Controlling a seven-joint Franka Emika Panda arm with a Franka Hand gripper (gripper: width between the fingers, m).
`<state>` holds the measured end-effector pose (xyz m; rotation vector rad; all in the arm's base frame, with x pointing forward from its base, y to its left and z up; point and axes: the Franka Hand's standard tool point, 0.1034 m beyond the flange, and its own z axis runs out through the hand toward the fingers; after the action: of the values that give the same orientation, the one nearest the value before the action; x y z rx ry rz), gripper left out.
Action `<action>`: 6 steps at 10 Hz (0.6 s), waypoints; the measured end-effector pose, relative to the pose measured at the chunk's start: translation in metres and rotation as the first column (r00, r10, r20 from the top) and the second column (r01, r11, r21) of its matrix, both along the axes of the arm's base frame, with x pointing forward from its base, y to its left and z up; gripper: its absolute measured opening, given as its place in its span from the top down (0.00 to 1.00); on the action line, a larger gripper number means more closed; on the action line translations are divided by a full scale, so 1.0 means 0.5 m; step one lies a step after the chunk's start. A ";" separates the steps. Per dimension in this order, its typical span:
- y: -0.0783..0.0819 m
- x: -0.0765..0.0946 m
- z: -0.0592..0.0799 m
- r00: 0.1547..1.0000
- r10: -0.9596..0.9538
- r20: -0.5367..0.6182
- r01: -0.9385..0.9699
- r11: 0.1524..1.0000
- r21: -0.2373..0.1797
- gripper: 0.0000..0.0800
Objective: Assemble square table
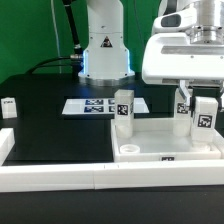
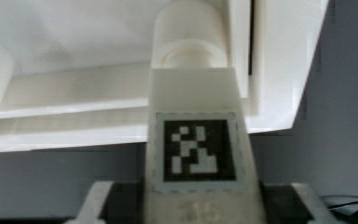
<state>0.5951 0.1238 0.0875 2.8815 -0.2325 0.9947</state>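
Note:
The white square tabletop (image 1: 165,150) lies rim up at the front right. One tagged white leg (image 1: 123,108) stands upright at its far left corner. My gripper (image 1: 200,100) hangs over the top's right side, shut on another tagged leg (image 1: 205,114) that it holds upright. A further tagged white piece (image 1: 183,108) stands just beside it. In the wrist view the held leg (image 2: 195,130) fills the middle between my dark fingers (image 2: 119,205), with my gripper (image 2: 195,203) closed around it. Its square far end sits at the round socket in the tabletop's corner.
A loose tagged leg (image 1: 9,107) lies at the exterior view's far left. The marker board (image 1: 95,105) lies flat behind the tabletop. The long white border wall (image 1: 55,170) runs along the front. The robot base (image 1: 103,50) stands at the back.

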 end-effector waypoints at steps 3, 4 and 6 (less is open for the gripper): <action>0.000 0.000 0.000 1.000 0.008 -0.001 -0.008 1.000 -0.006 0.41; 0.000 0.000 0.000 1.000 0.010 -0.002 -0.010 1.000 -0.007 0.26; 0.000 0.000 0.000 1.000 0.012 -0.002 -0.012 1.000 -0.009 0.21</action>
<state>0.5951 0.1238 0.0875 2.8788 -0.2102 0.9921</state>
